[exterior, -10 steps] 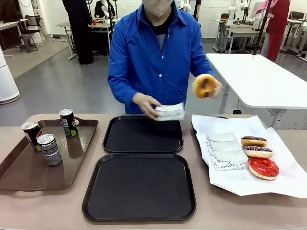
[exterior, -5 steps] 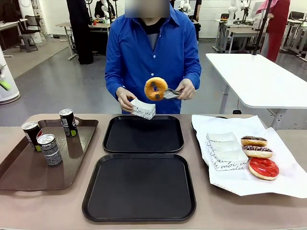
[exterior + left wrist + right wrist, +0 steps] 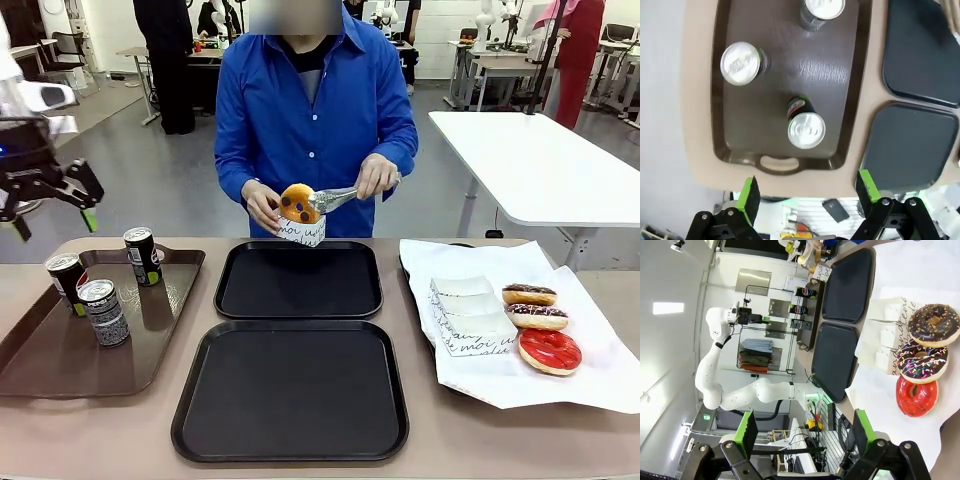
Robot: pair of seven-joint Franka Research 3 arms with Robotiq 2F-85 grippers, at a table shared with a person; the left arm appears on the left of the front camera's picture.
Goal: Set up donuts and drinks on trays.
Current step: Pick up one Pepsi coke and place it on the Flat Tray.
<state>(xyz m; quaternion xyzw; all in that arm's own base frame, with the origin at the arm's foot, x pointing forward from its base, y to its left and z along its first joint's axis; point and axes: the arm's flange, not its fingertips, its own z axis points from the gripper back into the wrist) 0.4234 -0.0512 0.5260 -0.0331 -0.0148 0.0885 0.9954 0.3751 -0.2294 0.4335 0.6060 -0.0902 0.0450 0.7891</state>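
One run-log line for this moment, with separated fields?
left gripper: open, high near cans | right gripper: open | person: tongs hold donut at box | trays: bare

Far black tray, near black tray, lying flat; three Pepsi cans upright, brown tray's far-left part; chocolate donut, sprinkled donut, red-glazed donut rowed near white paper's right edge; golden donut held over white box.

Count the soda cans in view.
3, all upright on the brown tray: far can, left can, near can. None looks hidden.
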